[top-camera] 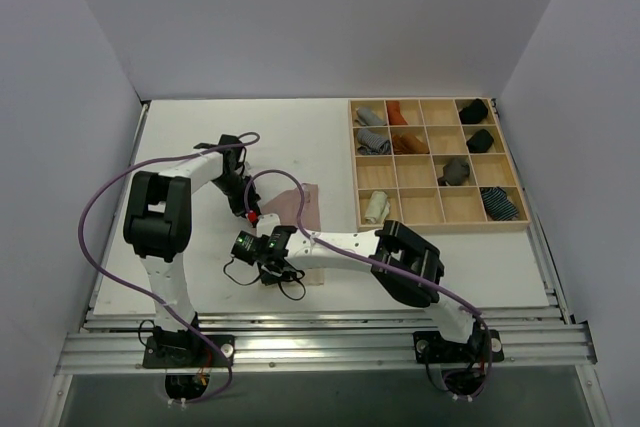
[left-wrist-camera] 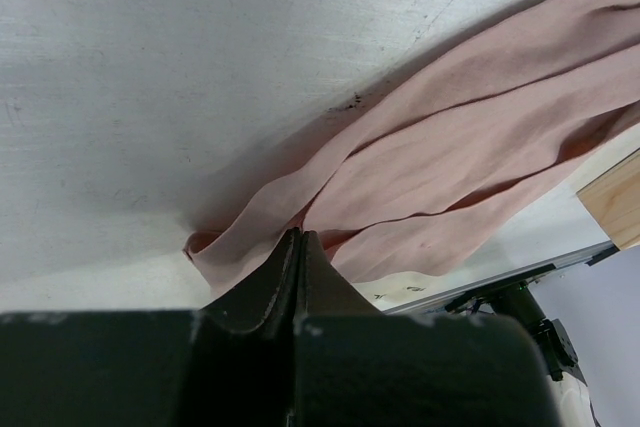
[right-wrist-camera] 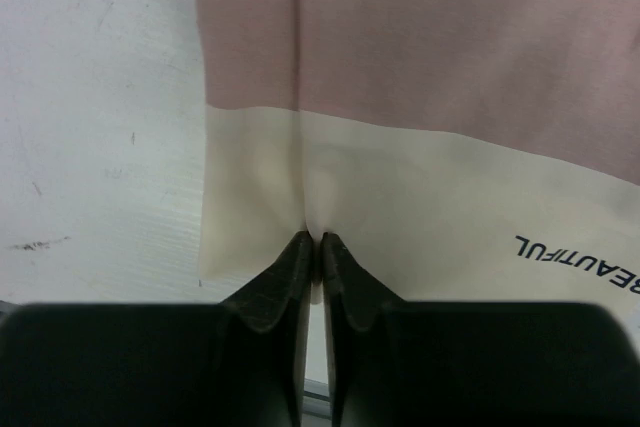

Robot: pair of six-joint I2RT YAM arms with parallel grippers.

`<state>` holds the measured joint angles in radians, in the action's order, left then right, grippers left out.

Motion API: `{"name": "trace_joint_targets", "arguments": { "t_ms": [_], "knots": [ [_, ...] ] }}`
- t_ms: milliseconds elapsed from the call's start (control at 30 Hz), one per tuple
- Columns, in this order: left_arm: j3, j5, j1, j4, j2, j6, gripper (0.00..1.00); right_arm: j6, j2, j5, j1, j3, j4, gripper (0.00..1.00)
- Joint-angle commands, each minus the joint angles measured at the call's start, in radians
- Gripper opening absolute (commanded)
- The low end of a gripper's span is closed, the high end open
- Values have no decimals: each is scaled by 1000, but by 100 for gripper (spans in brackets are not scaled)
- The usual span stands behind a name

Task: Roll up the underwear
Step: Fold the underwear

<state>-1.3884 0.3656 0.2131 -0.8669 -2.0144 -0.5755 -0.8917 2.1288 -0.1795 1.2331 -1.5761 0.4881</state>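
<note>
Pinching the pink underwear at two spots on the table, mid-table and at about 9 o'clock from the wooden tray. With the left gripper: jaws pressed fully together on a raised fold at the cloth's 9 o'clock edge. With the right gripper: jaws narrowed to a sliver, nipping a small ridge of the beige band at the 6 o'clock end. Looks like the start of the roll, with no turn wound yet.

Risks from here:
- Losing the thin nip on the band if pulled before the fold sits well between the pads.
- Dragging the whole piece across the table instead of turning it over, with perhaps only one layer caught.
- Skewing the roll by lifting the two spots unevenly, and so ending with a loose cone rather than a tight bundle.
- Catching the tray's near wall if carried toward 3 o'clock too low.
</note>
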Motion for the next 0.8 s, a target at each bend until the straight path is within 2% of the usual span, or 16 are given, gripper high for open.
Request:
{"name": "trace_joint_targets", "arguments": {
  "t_ms": [0,67,333,533,767],
  "knots": [
    [-37,13,-4,-1,0,-6,2,-1,23,-46,8,-21,73,3],
    [-46,16,-3,-9,0,-6,2,-3,13,-49,8,-27,78,0],
    [-133,-45,-4,-118,6,5,2,-23,-44,-55,8,-32,93,0],
    [-152,-56,-9,-141,11,6,2,-26,-64,-43,9,-1,67,0],
    [-169,-60,-29,-159,11,31,2,-6,-40,-37,11,-99,99,0]
  ]
}}
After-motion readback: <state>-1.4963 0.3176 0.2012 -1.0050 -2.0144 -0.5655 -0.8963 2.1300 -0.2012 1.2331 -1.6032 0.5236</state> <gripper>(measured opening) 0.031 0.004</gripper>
